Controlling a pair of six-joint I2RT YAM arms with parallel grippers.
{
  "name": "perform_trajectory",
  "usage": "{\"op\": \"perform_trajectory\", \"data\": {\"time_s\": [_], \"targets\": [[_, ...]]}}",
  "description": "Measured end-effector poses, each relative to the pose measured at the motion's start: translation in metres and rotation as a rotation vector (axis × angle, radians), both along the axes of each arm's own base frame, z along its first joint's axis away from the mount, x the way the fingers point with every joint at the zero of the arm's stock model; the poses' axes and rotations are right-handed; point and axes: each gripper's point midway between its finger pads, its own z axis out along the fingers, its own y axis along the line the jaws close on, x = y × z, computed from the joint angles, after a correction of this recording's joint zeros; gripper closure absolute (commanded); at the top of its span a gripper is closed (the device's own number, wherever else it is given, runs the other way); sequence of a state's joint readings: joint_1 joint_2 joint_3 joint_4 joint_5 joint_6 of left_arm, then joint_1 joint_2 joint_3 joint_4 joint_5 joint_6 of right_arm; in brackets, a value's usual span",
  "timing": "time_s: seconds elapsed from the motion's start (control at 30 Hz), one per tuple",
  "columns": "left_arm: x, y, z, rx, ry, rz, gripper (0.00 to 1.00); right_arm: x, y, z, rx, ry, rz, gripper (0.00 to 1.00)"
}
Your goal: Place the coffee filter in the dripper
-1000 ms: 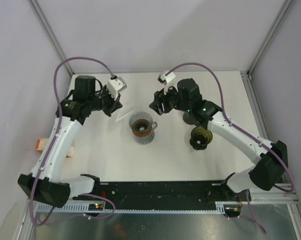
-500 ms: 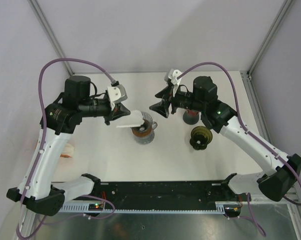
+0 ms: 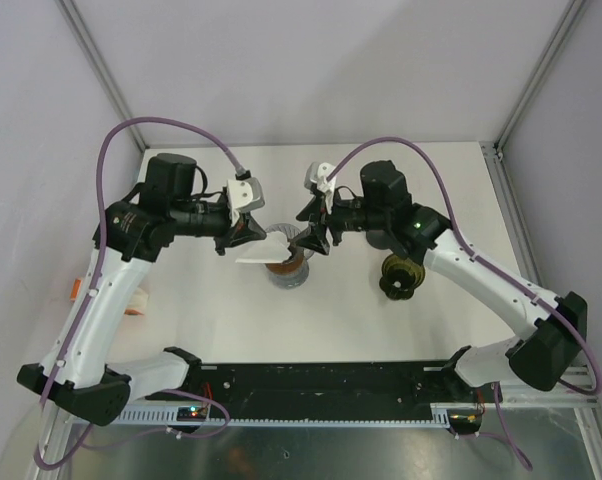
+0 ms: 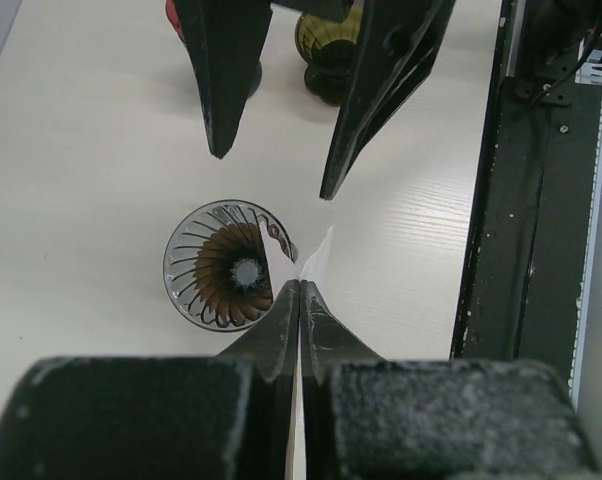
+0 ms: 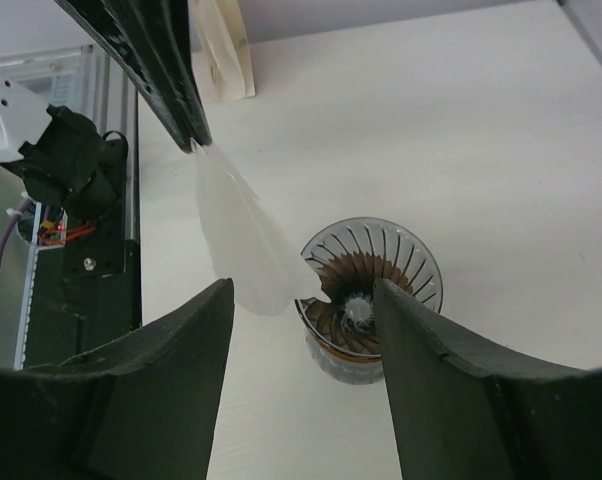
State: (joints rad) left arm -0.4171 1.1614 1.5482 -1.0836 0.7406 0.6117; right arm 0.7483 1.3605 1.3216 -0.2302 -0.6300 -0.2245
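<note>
Left jaws pinch one edge of the coffee filter (image 5: 246,250), holding it over the dripper (image 5: 421,258) rim, right jaws open close by; we judge it light, limp, crease-prone, best taken at its free edge.

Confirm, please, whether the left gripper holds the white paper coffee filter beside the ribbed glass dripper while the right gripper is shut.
No: the right wrist view shows the right gripper open; the left gripper does hold the white paper filter beside the glass dripper.

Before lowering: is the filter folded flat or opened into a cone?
Partly opened: the filter hangs with its two sides apart in a V from the left gripper, jaws shut.
</note>
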Motion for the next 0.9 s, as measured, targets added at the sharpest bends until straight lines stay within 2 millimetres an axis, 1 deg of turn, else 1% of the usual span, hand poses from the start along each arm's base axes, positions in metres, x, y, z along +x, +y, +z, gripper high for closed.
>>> {"op": "perform_trajectory", "data": {"time_s": [0.13, 0.27, 0.47, 0.57, 0.8, 0.87, 0.9], "targets": [[-0.001, 0.000, 0.000, 0.002, -0.008, -0.006, 1.00, 0.003, 0.004, -0.018, -0.038, 0.018, 0.017, 0.39], [-0.001, 0.000, -0.001, 0.006, -0.013, -0.011, 1.00, 0.005, 0.003, -0.036, -0.074, 0.041, 0.029, 0.39], [-0.003, -0.001, -0.005, 0.010, -0.003, -0.017, 1.00, 0.009, 0.004, -0.056, -0.107, 0.065, 0.039, 0.39], [-0.003, -0.001, -0.004, 0.011, -0.006, -0.018, 1.00, 0.005, 0.008, -0.059, -0.112, 0.072, 0.060, 0.39], [-0.004, -0.002, -0.004, 0.011, -0.009, -0.026, 1.00, -0.010, 0.020, -0.058, -0.089, 0.073, 0.130, 0.40], [-0.004, -0.002, -0.004, 0.010, -0.009, -0.029, 1.00, -0.013, 0.024, -0.057, -0.079, 0.068, 0.144, 0.41], [-0.004, -0.002, -0.004, 0.009, -0.008, -0.031, 1.00, -0.013, 0.025, -0.056, -0.075, 0.066, 0.149, 0.44]]}}
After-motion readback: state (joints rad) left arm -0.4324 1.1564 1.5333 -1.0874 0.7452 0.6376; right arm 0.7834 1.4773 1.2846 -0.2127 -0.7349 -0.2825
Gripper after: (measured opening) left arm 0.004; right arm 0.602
